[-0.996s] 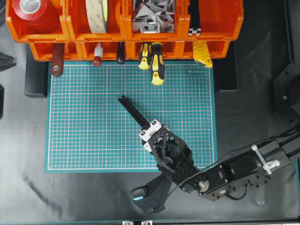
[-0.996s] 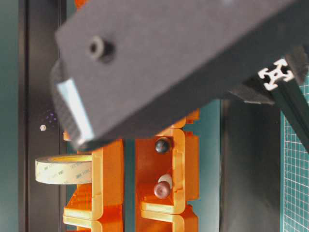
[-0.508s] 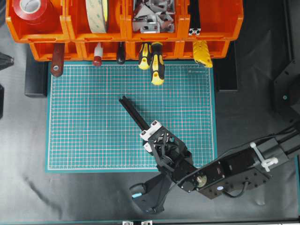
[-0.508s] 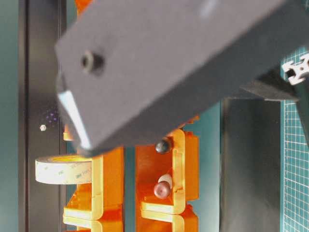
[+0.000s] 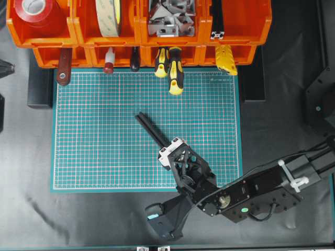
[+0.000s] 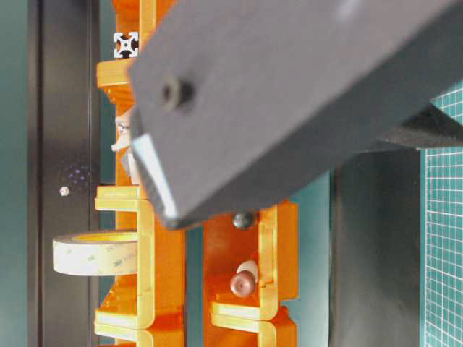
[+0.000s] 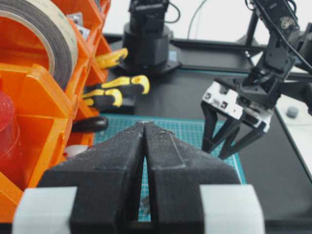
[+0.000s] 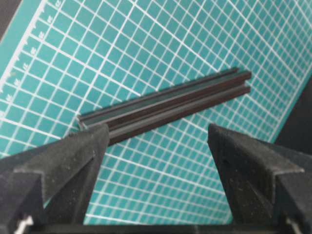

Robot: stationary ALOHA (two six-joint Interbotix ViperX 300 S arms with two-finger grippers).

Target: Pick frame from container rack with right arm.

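Note:
The frame lies flat and slantwise on the green cutting mat, free of any grip. My right gripper hovers over its lower-right end, jaws spread wide. In the right wrist view the frame rests on the mat just beyond the right gripper, with nothing between the fingers. The orange container rack lines the far edge; a second black bar sits in its upper right bin. My left gripper is shut and empty beside the rack.
Yellow-and-black screwdriver handles stick out of the lower bins over the mat's far edge. Upper bins hold a red tape roll, a pale tape roll and metal brackets. Black cloth surrounds the mat.
The right gripper's jaws have opened and let go of the frame, which came down onto the mat and shifted slightly toward the near right. The left gripper has not moved.

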